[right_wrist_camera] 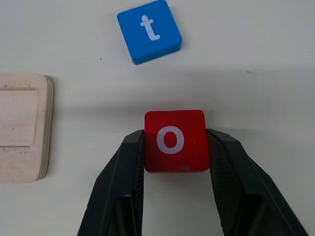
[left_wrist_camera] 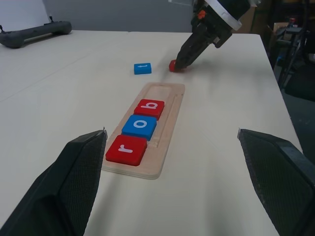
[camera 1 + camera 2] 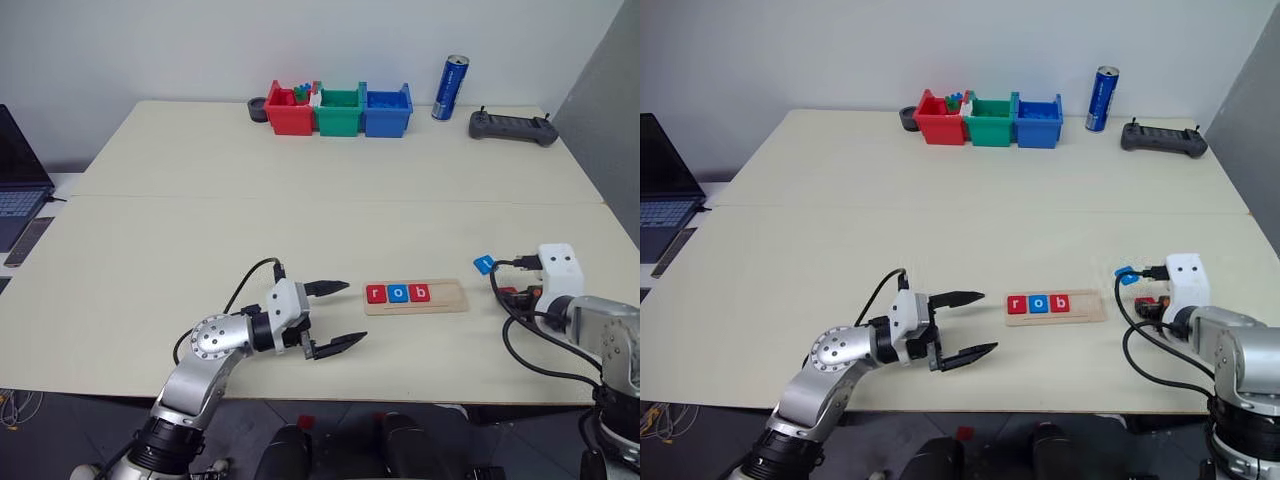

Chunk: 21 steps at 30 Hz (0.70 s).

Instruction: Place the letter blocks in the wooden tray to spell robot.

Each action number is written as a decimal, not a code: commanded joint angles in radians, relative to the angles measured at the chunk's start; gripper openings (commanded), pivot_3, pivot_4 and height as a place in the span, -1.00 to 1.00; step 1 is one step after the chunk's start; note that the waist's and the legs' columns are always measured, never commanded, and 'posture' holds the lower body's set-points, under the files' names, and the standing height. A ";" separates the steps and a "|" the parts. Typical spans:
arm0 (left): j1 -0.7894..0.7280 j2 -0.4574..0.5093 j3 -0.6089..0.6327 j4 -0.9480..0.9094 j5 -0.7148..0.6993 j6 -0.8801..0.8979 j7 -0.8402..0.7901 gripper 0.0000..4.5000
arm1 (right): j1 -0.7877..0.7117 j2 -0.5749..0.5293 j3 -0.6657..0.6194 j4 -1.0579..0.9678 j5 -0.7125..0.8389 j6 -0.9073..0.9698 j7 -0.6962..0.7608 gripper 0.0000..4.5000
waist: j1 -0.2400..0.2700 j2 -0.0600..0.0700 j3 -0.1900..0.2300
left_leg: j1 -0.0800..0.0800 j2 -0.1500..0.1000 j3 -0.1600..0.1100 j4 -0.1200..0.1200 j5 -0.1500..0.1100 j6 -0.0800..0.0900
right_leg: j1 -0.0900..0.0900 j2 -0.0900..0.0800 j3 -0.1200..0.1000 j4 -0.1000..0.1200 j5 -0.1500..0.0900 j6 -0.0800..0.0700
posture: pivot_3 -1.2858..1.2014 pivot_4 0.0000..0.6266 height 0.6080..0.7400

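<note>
Tray [image 2: 165, 147]: r, o, b seated

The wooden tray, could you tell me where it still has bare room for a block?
The tray is free past the b block, at its end nearest the t block. Its other end is filled by r, o and b.

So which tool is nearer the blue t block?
Right. The right tool, shut on the red o block, sits beside the blue t block; the left tool is beyond the tray's far end.
</note>
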 commanded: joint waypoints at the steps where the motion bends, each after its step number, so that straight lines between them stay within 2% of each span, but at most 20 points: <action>1: -0.012 -0.003 0.001 -0.009 -0.012 -0.015 -0.008 1.00 | 0.026 0.006 -0.022 -0.023 -0.010 -0.013 -0.017 -0.36 | 0.000 0.000 0.000 | 0.000 0.000 0.000 0.000 0.000 0.000 | 0.000 0.000 0.000 0.000 0.000 0.000 | 0.03 -0.52 1.00; 9: 0.006 0.006 0.005 -0.032 -0.013 -0.008 -0.002 1.00 | 0.006 -0.010 -0.009 -0.004 0.000 -0.039 -0.015 0.88 | -0.001 0.000 0.000 | 0.000 0.000 0.000 0.000 0.000 0.000 | 0.000 0.000 0.000 0.000 0.000 0.000 | 0.03 -0.52 1.00; 10: 0.006 0.005 0.005 -0.032 -0.013 -0.008 -0.001 1.00 | -0.003 -0.015 -0.006 -0.001 -0.001 -0.046 -0.014 0.98 | -0.002 0.000 0.000 | 0.000 0.000 0.000 0.000 0.000 0.000 | 0.000 0.000 0.000 0.000 0.000 0.000 | 0.03 -0.52 1.00; 13: 0.003 0.003 0.005 -0.029 -0.010 -0.010 0.003 1.00 | -0.028 -0.083 0.045 0.019 0.001 -0.119 0.020 0.98 | -0.002 0.000 0.000 | 0.000 0.000 0.000 0.000 0.000 0.000 | 0.000 0.000 0.000 0.000 0.000 0.000 | 0.03 -0.52 1.00; 16: -0.004 0.000 0.004 -0.024 -0.009 -0.011 0.004 1.00 | -0.046 -0.186 0.104 0.057 0.033 -0.201 0.120 0.98 | -0.001 0.000 0.000 | 0.000 0.000 0.001 0.000 0.000 0.000 | 0.000 0.000 0.000 0.000 0.000 0.000 | 0.03 -0.52 1.00; 19: -0.018 -0.003 0.006 -0.004 -0.009 -0.018 -0.002 1.00 | -0.028 -0.394 0.196 0.127 0.049 -0.472 0.390 0.98 | -0.001 0.000 0.000 | 0.000 0.000 0.001 0.000 0.000 0.000 | 0.000 0.000 0.000 -0.001 0.000 0.000 | 0.03 -0.52 1.00; 21: -0.028 -0.008 0.005 0.008 -0.007 -0.022 -0.004 1.00 | -0.009 -0.472 0.220 0.212 0.018 -0.742 0.539 0.98 | -0.001 -0.001 0.000 | 0.000 0.000 0.001 0.000 0.000 0.000 | 0.000 0.000 0.000 -0.002 0.000 0.000 | 0.03 -0.52 1.00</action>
